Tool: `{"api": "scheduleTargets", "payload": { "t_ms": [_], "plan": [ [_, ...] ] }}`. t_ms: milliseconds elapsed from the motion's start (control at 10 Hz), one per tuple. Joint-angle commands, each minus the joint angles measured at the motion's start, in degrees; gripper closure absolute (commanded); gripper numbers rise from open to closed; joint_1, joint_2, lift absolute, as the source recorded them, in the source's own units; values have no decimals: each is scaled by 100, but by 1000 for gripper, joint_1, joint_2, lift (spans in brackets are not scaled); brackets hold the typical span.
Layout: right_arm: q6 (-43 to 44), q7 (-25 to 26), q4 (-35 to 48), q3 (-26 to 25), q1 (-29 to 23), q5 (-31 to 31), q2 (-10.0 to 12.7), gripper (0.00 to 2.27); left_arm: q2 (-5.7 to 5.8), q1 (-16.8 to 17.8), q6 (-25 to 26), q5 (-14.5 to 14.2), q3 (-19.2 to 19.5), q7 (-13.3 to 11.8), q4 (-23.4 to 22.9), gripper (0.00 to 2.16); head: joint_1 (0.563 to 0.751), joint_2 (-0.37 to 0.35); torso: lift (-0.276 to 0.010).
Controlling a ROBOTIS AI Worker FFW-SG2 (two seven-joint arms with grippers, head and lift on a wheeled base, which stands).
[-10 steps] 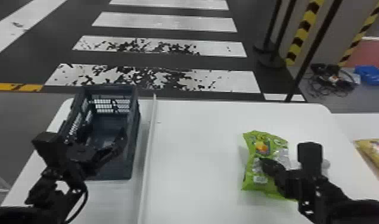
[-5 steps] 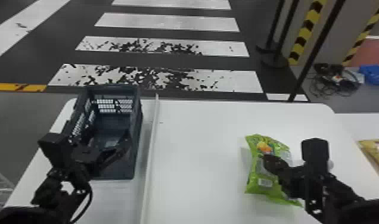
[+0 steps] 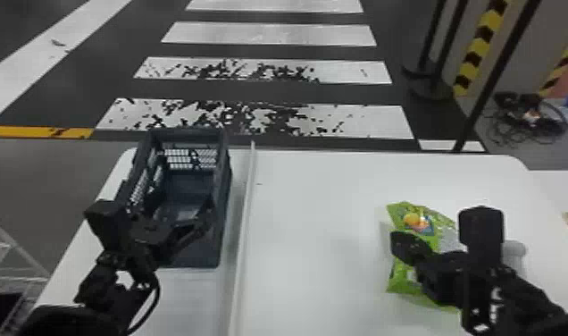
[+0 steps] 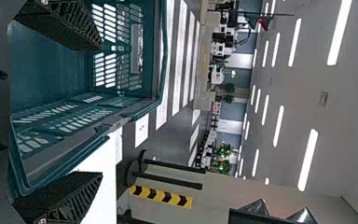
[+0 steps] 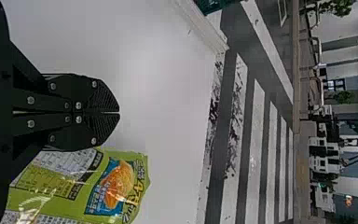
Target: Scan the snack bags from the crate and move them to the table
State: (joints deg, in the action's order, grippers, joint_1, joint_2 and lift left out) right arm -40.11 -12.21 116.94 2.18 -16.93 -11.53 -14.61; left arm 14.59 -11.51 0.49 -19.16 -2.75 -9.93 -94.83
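one right gripper [image 3: 397, 243] is placed over the green snack bag [image 3: 444, 223] at the near right of the white table [image 3: 323, 201]; in the right wrist view, the right gripper [image 5: 119, 113] has its two fingers pressed together with nothing between them, and the bag shows just beside them. whether they touch it cannot be told. a pale object [image 3: 515, 250], partly hidden, stands behind this gripper. the left gripper [image 3: 180, 214] is positioned at the dark crate [image 3: 223, 205] on the table's left part; the left wrist view shows its fingers spread wide, a crate wall between them. a long white strip [image 3: 243, 232] runs beside the crate. beyond the table, the dark floor [image 3: 274, 91] bears white stripes; at the far right are black posts [image 3: 497, 76] and tangled cables [image 3: 528, 118].
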Motion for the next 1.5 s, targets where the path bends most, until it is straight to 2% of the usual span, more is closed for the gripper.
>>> {"api": "scheduleTargets", "payload": {
  "t_ms": [0, 200, 500, 1400],
  "plan": [
    [78, 8, 40, 125, -152, -25, 117, 2243, 0, 8, -18, 0, 12, 0, 8, 33, 695, 36, -95],
    [130, 25, 5, 204, -275, -7, 161, 2243, -9, 35, -53, 0, 12, 0, 34, 33, 695, 70, -95],
    [236, 34, -250, 248, -284, 54, 187, 2243, -9, 8, -158, -18, 12, -26, 69, 33, 695, 82, -95],
    [359, 34, -496, 11, -407, 63, 143, 2243, -26, 43, -176, -35, 29, 0, -18, 33, 695, 56, -95]
  ]
}}
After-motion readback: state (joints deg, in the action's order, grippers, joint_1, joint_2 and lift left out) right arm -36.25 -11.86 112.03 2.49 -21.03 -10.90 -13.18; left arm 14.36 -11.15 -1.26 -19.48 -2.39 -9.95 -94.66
